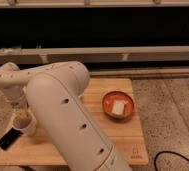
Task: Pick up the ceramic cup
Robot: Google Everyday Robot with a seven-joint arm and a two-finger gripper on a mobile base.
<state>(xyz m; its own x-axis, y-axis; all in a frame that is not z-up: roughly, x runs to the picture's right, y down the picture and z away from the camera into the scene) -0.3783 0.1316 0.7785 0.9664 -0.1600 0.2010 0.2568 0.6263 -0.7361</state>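
The ceramic cup (pixel 27 128) is small and white. It stands on the left part of the wooden table (pixel 95 90), just right of a flat black phone (pixel 9 139). My gripper (pixel 21 116) hangs from the white arm (pixel 63 110) and sits right on top of the cup, at its rim. The gripper hides a small part of the cup's opening. The arm's thick white link crosses the middle of the view and hides part of the table.
A wide orange-red bowl (pixel 118 105) with a small white piece inside stands on the right part of the table. A dark wall with grey rails runs behind. The floor is speckled, and a black cable (pixel 175 159) lies at the lower right.
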